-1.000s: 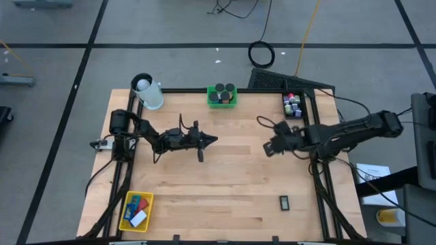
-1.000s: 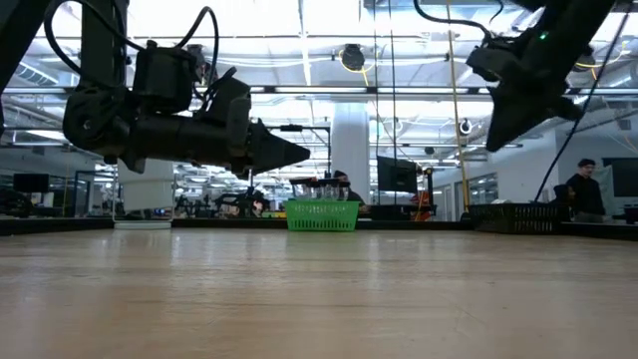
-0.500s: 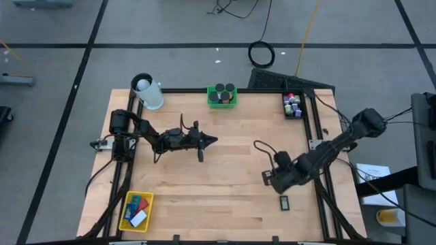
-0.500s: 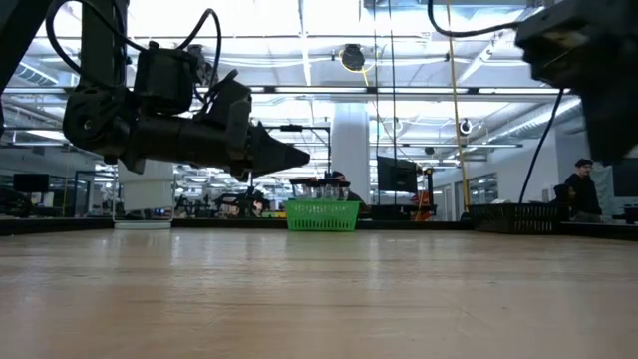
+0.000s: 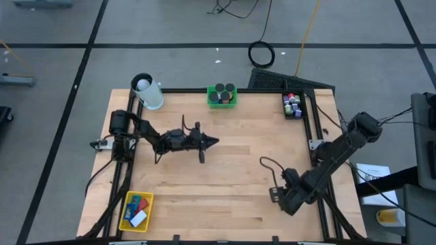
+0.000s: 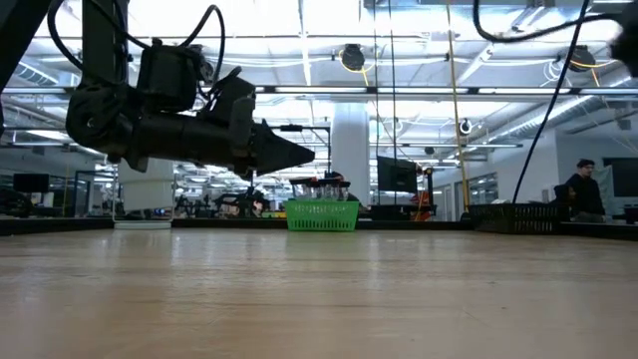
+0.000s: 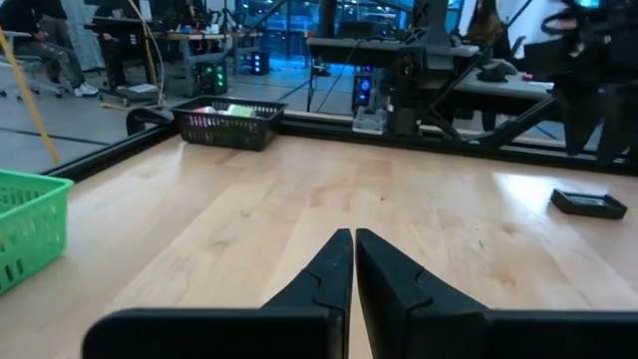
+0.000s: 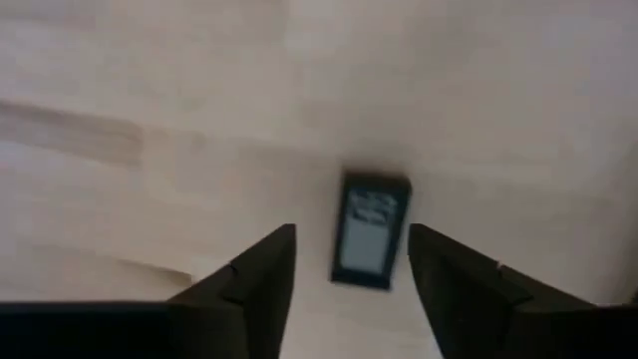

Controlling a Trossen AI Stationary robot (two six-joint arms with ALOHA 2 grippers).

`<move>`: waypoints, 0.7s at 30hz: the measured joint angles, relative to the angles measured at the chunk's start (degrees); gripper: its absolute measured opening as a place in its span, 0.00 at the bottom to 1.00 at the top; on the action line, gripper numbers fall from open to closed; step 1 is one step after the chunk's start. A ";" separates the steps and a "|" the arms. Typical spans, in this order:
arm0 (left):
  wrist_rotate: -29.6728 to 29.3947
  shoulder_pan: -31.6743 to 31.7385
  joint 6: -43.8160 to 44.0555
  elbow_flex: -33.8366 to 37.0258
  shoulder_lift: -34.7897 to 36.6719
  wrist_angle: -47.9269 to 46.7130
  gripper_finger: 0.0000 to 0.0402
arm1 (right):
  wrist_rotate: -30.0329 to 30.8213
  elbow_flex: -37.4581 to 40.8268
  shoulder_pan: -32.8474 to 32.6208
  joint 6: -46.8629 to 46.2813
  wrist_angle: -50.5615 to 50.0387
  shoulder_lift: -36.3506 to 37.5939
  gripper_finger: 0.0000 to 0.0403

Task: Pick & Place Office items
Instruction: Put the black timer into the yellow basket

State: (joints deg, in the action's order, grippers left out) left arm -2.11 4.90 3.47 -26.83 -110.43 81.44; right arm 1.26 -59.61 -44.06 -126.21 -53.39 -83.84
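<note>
A small flat black piece with a grey face [image 8: 369, 231] lies on the wooden table near its right near corner; the left wrist view shows it too [image 7: 588, 202]. My right gripper [image 8: 351, 231] hangs over it, pointing down and open, one finger on either side and clear of it. In the high view the right gripper [image 5: 281, 196] covers the piece. My left gripper [image 5: 214, 141] waits level above the table's middle, shut and empty [image 7: 352, 236].
At the far edge are a green basket [image 5: 222, 95] with black cylinders, a white cylinder with a black ring [image 5: 146, 92] and a black basket [image 5: 293, 105] of small coloured bits. A yellow basket [image 5: 136, 209] with red, blue and white blocks sits at the near left corner.
My right gripper has swung from the middle of the table's right half toward the near edge and come over the small black piece. It has tipped from slanting to pointing down and has rolled about. In the low view it has passed out at the right.
</note>
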 joint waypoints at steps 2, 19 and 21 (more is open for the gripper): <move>-0.39 -0.21 -0.16 -0.24 0.00 -0.78 0.05 | -1.94 0.00 -1.21 -0.83 0.37 -1.48 0.51; -1.03 -0.52 0.01 -0.28 -0.01 -1.15 0.05 | -1.54 0.15 -4.45 -4.76 5.06 -7.15 0.67; -1.05 -0.48 -0.01 -0.34 0.00 -1.14 0.05 | -2.07 0.15 -4.45 -4.20 7.91 -8.47 0.66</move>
State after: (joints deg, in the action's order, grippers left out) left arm -3.16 4.42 3.46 -27.17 -110.43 80.30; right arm -0.81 -59.46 -48.51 -130.41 -45.48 -92.31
